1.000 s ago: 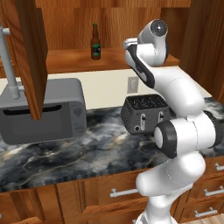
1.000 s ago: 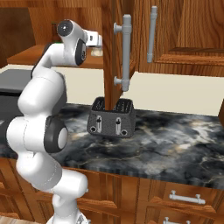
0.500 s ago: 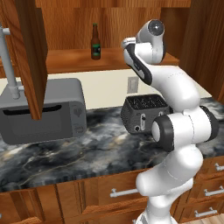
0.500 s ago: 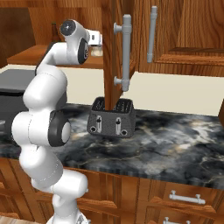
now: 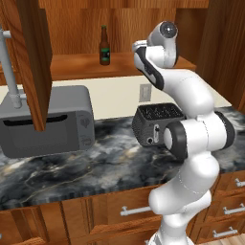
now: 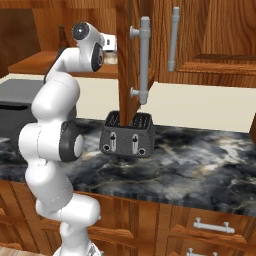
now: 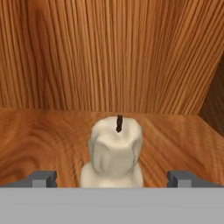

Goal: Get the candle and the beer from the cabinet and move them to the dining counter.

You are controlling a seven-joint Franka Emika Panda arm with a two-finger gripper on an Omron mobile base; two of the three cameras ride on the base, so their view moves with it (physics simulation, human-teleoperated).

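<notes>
Right now the pincer stands spread wide, its fingertips flanking the candle, gripping nothing.

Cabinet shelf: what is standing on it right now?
On the cabinet shelf stand the beer and, seen between the open fingers, the candle. The arm hides the candle in the left base view.
</notes>
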